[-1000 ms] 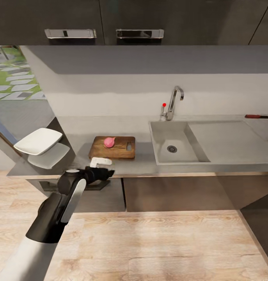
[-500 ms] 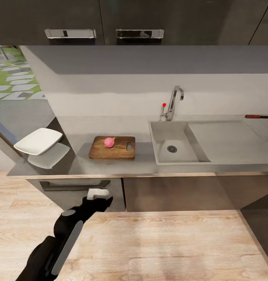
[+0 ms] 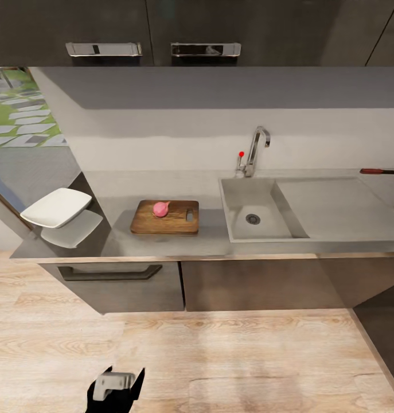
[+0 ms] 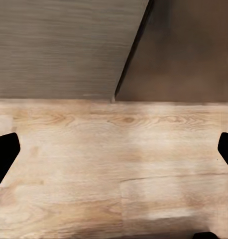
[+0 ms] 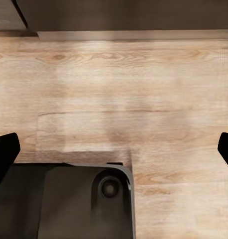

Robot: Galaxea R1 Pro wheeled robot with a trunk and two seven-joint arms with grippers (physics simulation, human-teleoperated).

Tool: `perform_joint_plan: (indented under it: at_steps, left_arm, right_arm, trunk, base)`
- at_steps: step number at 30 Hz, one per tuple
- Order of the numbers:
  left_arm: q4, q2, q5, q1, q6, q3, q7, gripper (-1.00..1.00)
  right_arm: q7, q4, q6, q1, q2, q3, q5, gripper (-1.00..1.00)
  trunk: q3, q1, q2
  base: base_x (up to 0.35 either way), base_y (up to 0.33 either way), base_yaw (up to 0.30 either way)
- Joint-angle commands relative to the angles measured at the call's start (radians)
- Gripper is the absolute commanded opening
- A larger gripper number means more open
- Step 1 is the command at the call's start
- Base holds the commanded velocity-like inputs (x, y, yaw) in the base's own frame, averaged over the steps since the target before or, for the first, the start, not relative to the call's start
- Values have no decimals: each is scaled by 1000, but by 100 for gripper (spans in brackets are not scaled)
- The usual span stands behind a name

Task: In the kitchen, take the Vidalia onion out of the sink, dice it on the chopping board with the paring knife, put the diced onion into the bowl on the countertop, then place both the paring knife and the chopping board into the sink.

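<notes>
— While my left gripper [image 3: 113,385] hangs low at the six o'clock edge of the head view, over the wooden floor [image 3: 248,355], where does the Vidalia onion sit?

— The Vidalia onion [image 3: 160,209] rests on the chopping board [image 3: 166,217], toward the board's ten o'clock part, and its pointed tip aims at about two o'clock. The board lies flat on the countertop [image 3: 162,244], its long axis running nine to three, with the slot handle at the three o'clock end, nearest the sink [image 3: 260,215].

— And the knife?

— The paring knife [image 3: 380,171] lies at the far three o'clock edge, beyond the drainboard, long axis also nine to three; its reddish handle is toward nine, and the blade end runs off the picture. The tap [image 3: 255,150] stands at the basin's twelve o'clock rim.

— The bowl?

— The bowl [image 3: 57,206] sits at the counter's nine o'clock end, well apart from the board.

— Your fingers?

— In my left wrist view my fingers [image 4: 5,154] are spread wide, nothing between them but floor, with a dark cabinet [image 4: 59,45] ahead. In my right wrist view my other fingers [image 5: 4,152] are equally apart over the floor, above a dark part of my base [image 5: 69,201].
</notes>
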State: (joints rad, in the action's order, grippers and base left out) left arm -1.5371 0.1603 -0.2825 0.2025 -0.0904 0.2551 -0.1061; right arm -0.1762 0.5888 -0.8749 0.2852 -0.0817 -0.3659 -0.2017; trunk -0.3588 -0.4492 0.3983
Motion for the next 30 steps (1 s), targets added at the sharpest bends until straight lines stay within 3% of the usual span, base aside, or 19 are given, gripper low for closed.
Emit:
perform_joint_plan:
  at_steps: [1, 6, 13, 15, 19, 24, 30]
  left_arm:
    - [1, 5, -8, 31, 18, 3, -8, 100]
    - [25, 19, -8, 112, 65, 2, -8, 100]
    - [156, 45, -7, 133, 143, 0, -9, 100]
    - [209, 47, -8, 134, 228, 0, -9, 100]
    - [350, 45, -9, 135, 542, 1, -10, 100]
    - [418, 44, -9, 135, 649, 2, -10, 100]
    - [468, 44, -9, 135, 668, 0, -9, 100]
  right_arm:
    - [-8, 5, -3, 0, -2, -8, -6, 100]
    - [-7, 75, -6, 0, -1, -9, -8, 100]
    - [0, 170, 2, 0, -1, -10, -8, 100]
    - [6, 178, 4, 0, -1, -10, -8, 100]
    - [21, 183, 5, 0, -1, -10, -6, 100]
    - [23, 183, 4, 0, -1, -9, -5, 100]
    - [24, 171, 4, 0, -2, -9, -6, 100]
  trunk:
    - [-1, -1, 2]
    - [-1, -1, 2]
    - [-1, -1, 2]
    - [-1, -1, 2]
    - [-1, -1, 2]
    - [-1, -1, 2]
    - [-1, -1, 2]
  base:
    - [0, 0, 0]
    - [0, 0, 0]
    - [0, 0, 0]
    - [0, 0, 0]
    - [0, 0, 0]
    - [0, 0, 0]
    - [0, 0, 0]
